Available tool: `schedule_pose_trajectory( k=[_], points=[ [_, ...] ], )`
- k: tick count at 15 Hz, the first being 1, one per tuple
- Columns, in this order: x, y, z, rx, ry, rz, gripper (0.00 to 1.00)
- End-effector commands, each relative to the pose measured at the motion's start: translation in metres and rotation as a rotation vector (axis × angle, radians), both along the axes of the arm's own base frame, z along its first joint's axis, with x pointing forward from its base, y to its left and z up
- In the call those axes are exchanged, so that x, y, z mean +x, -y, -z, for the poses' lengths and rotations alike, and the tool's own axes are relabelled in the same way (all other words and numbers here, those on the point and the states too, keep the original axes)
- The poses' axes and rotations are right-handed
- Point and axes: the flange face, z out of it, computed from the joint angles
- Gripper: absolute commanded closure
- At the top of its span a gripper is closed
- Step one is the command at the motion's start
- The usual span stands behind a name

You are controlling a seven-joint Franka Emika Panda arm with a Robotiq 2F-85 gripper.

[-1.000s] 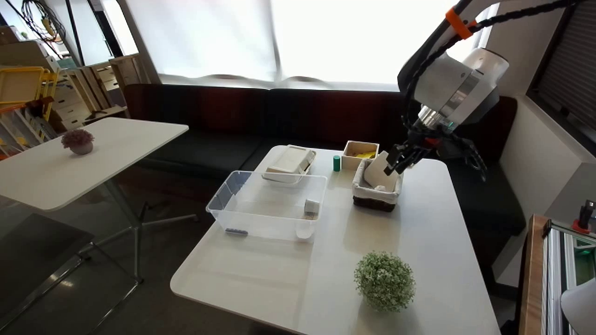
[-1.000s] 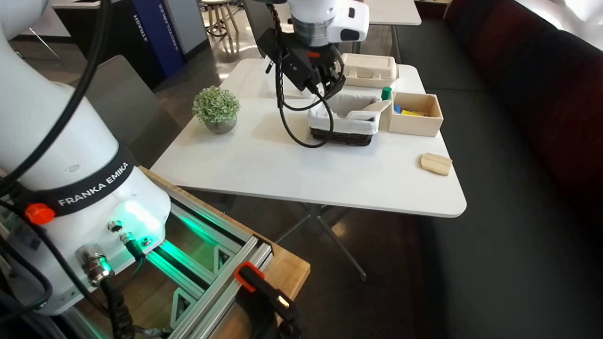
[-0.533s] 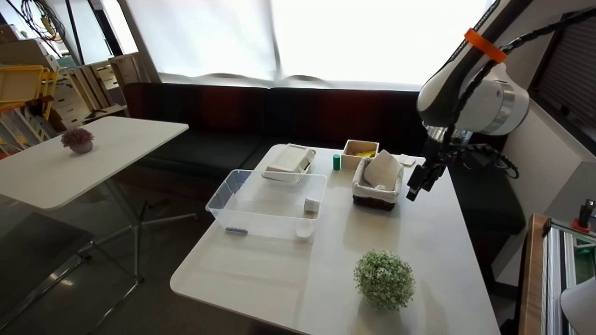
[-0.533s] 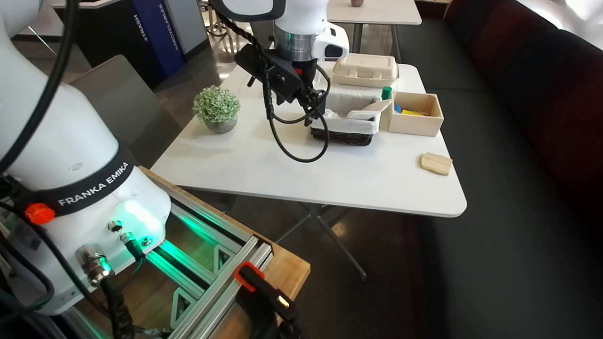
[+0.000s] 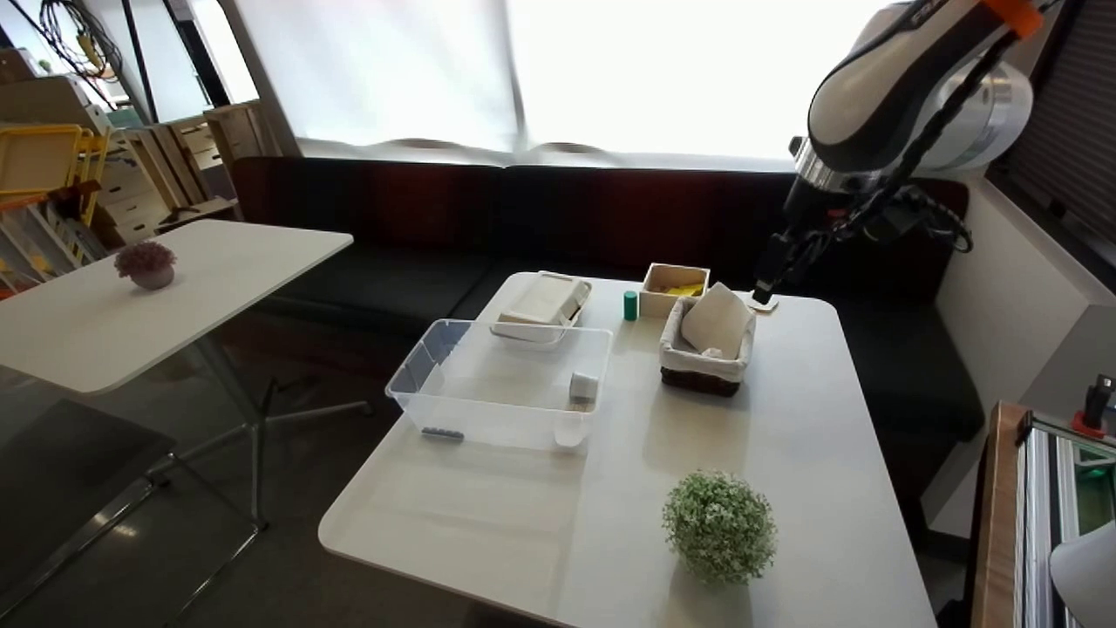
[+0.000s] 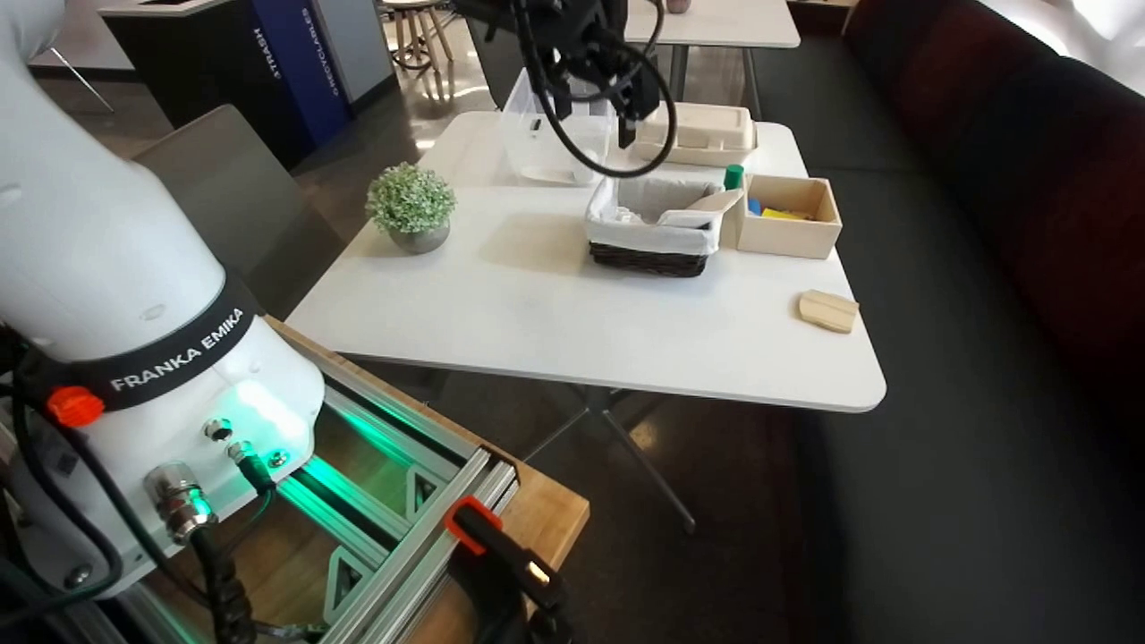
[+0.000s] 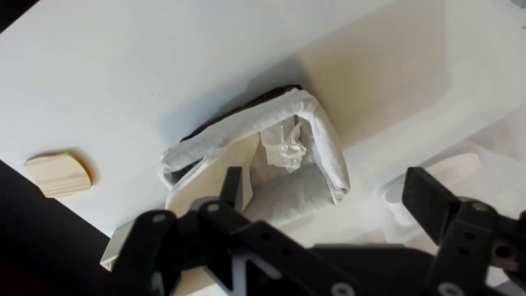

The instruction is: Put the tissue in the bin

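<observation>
The tissue, a small crumpled white scrap, lies inside the white-lined dark wicker basket, in the wrist view (image 7: 286, 150) and in both exterior views (image 5: 711, 352) (image 6: 626, 216). The basket (image 5: 697, 366) stands on the table; its liner also shows in an exterior view (image 6: 657, 237) and the wrist view (image 7: 328, 139). A flat beige piece (image 7: 205, 183) leans in the basket beside the tissue. My gripper (image 7: 326, 181) is open with nothing between its fingers, well above the table. It also shows in both exterior views (image 5: 763, 292) (image 6: 595, 121).
A clear plastic tub (image 5: 514, 419) holds small items. A beige clamshell container (image 5: 542, 301), a green cylinder (image 5: 629, 305) and a wooden box (image 6: 787, 234) stand near the basket. A potted plant (image 5: 720, 528) and a wooden piece (image 6: 828, 310) are also on the table.
My gripper has moved a little sideways and risen higher above the table. The tissue and basket have not moved.
</observation>
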Motion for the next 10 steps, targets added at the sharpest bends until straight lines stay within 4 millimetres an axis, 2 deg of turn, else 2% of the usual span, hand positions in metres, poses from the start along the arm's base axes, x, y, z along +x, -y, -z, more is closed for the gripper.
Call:
schedule_pose_trajectory(
  k=[1, 2, 4, 5, 7, 10],
  points=[
    [-0.030, -0.026, -0.047, 0.004, 0.031, 0.025, 0.00],
    [-0.018, -0.023, -0.079, -0.027, 0.024, 0.029, 0.00],
    [-0.026, -0.036, -0.115, -0.049, 0.086, -0.044, 0.00],
    [-0.012, -0.023, -0.081, -0.018, 0.052, -0.010, 0.00],
    [-0.017, -0.031, -0.112, -0.042, 0.090, -0.028, 0.00],
    [-0.022, -0.034, -0.119, -0.053, 0.103, -0.032, 0.00]
  ],
)
